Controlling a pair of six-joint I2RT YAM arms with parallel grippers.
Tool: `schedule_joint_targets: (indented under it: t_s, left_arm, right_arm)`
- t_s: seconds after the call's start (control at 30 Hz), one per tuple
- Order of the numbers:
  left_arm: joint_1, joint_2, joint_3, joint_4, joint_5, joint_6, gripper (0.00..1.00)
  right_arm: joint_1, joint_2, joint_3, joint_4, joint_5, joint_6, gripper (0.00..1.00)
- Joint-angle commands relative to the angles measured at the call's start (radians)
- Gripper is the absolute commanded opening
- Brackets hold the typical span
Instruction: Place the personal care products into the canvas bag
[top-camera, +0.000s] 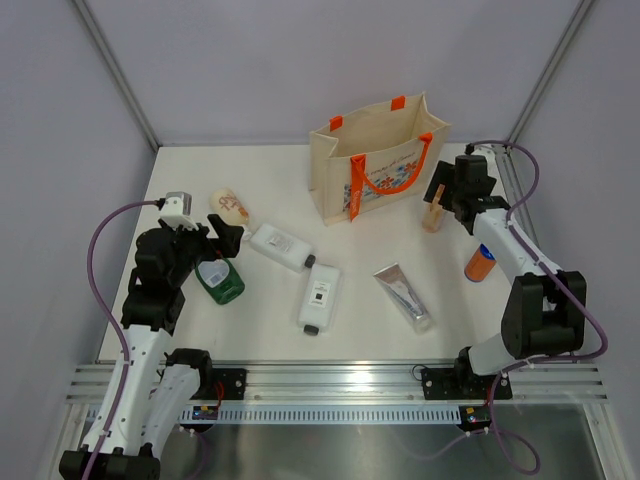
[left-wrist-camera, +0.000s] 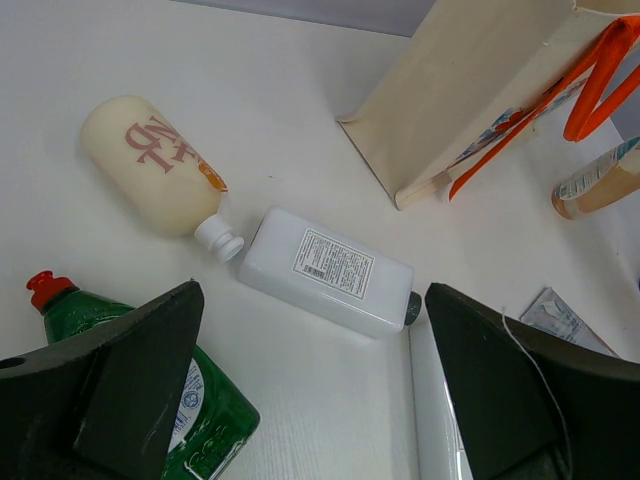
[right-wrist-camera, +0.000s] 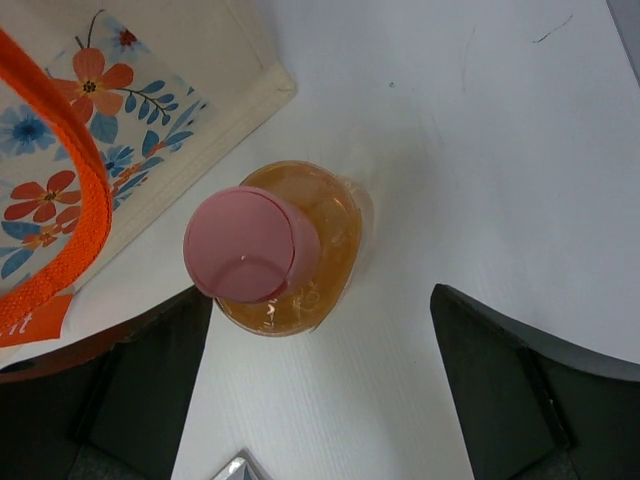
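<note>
At the upper right of the counter (top-camera: 260, 315), the right pincer (right-wrist-camera: 320, 390) stood wide open and empty above the upright tan pink-capped bottle (right-wrist-camera: 270, 250), just beside the canvas bag (top-camera: 375, 170). The left pincer (left-wrist-camera: 310, 340) gaped empty too.

Beige floral bag (top-camera: 332, 180), orange handles (top-camera: 354, 190); pink-capped bottle (right-wrist-camera: 262, 248).

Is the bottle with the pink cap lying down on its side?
No, the pink-capped bottle stands upright next to the canvas bag, its round cap pointing up at the right wrist camera.
</note>
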Motion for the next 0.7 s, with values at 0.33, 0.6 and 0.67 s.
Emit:
schedule_joint_targets:
  t_s: [0.33,0.6,0.67]
  left_arm:
    - [-0.002,0.0,0.031,0.028,0.012,0.017,0.99]
    - [-0.002,0.003,0.031,0.029,0.019,0.016,0.99]
    - [-0.002,0.002,0.033,0.029,0.019,0.016,0.99]
  right_arm:
    - [0.024,0.103,0.073,0.121,0.105,0.075,0.65]
    - [0.025,-0.108,0.014,0.197,0.026,-0.101,0.0]
    - [0.024,-0.157,0.017,0.201,-0.046,-0.202,0.0]
